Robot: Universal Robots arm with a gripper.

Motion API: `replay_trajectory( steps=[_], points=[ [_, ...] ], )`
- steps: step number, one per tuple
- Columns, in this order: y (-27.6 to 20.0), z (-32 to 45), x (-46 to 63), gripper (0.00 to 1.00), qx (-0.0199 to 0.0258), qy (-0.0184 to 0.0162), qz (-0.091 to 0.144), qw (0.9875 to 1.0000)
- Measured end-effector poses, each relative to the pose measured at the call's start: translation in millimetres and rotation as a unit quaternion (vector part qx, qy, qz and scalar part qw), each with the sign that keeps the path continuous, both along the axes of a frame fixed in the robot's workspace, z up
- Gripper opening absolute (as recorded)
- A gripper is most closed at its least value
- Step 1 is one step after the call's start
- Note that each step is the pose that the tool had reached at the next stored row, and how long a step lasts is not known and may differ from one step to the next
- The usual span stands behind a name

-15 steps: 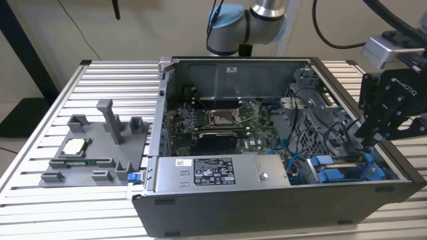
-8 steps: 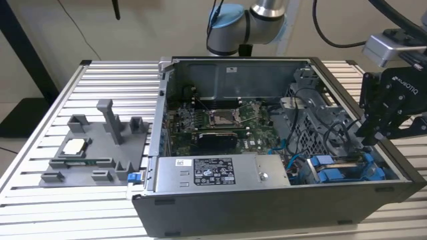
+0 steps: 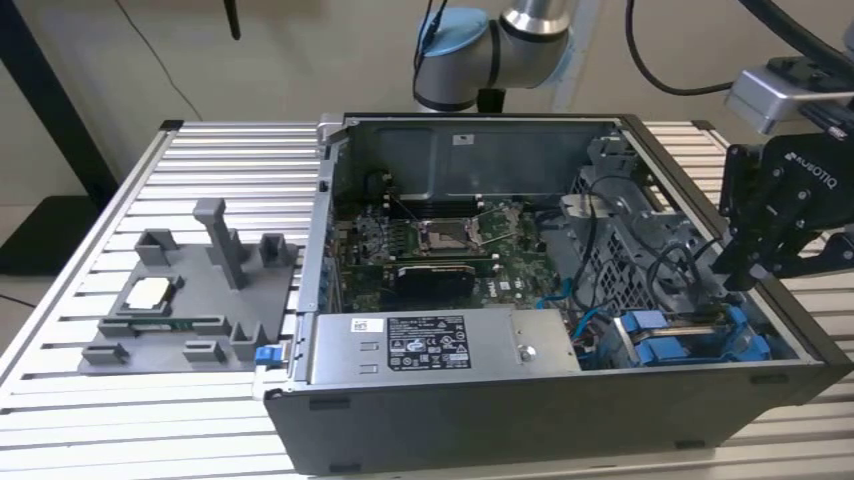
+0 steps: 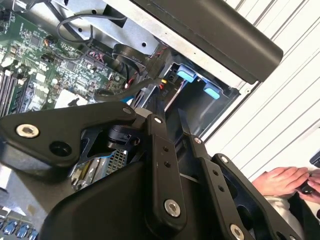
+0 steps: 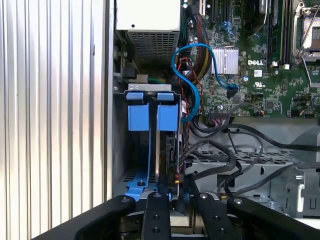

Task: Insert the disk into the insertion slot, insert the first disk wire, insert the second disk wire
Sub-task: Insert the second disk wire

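The disk [image 5: 170, 150] stands edge-on in the insertion slot of the drive bay, held by its blue carrier [image 5: 168, 116]. A second blue carrier tab [image 5: 138, 116] sits beside it. In the exterior view the blue carrier [image 3: 687, 345] lies in the case's near corner on the exterior view's right. My gripper [image 5: 179, 192] hangs at the bay's open end, its fingers slightly apart with nothing between them, clear of the disk. In the exterior view the gripper [image 3: 734, 278] reaches down over the case wall. In the second wrist view the gripper [image 4: 167, 107] points at the bay.
Loose black cables [image 5: 235, 150] and a blue data cable [image 5: 187, 65] crowd the space beside the bay. The grey power-supply box [image 3: 427, 345] sits along the case's front wall. A grey fixture [image 3: 187, 300] stands on the slatted table. A person's hand [image 4: 282, 180] rests beyond the case.
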State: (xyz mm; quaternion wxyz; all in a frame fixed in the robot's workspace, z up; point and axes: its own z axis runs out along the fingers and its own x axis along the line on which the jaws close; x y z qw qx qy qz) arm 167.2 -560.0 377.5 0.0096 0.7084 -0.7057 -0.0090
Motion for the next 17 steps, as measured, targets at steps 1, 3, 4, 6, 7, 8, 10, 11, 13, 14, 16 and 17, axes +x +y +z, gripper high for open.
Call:
replay_trajectory(
  steps=[1,3,4,6,7,8,10,11,13,14,16,17],
  points=[
    [0.0,0.1,1.1,0.27,-0.0001,-0.0001,0.000,1.0000],
    [0.0,-0.2,4.4,0.27,0.0001,0.0001,0.000,1.0000],
    [0.0,-0.1,6.0,0.27,0.0001,0.0001,0.000,1.0000],
    [0.0,-0.1,9.2,0.27,0.0001,0.0002,0.000,1.0000],
    [-0.1,-0.2,10.5,0.27,0.0001,0.0002,0.000,1.0000],
    [0.0,-0.1,11.7,0.27,0.0001,0.0002,0.000,1.0000],
    [0.0,-0.1,13.3,0.27,0.0001,0.0003,0.000,1.0000],
    [0.0,-0.2,13.9,0.27,0.0002,0.0003,0.000,1.0000],
    [0.0,-0.1,15.3,0.27,0.0001,0.0003,0.000,1.0000],
    [0.0,-0.1,15.8,0.27,0.0001,0.0003,0.000,1.0000],
    [0.0,-0.2,16.9,0.27,0.0001,0.0005,0.000,1.0000],
    [0.0,-0.1,17.2,0.27,0.0001,0.0008,0.000,1.0000]
  ],
)
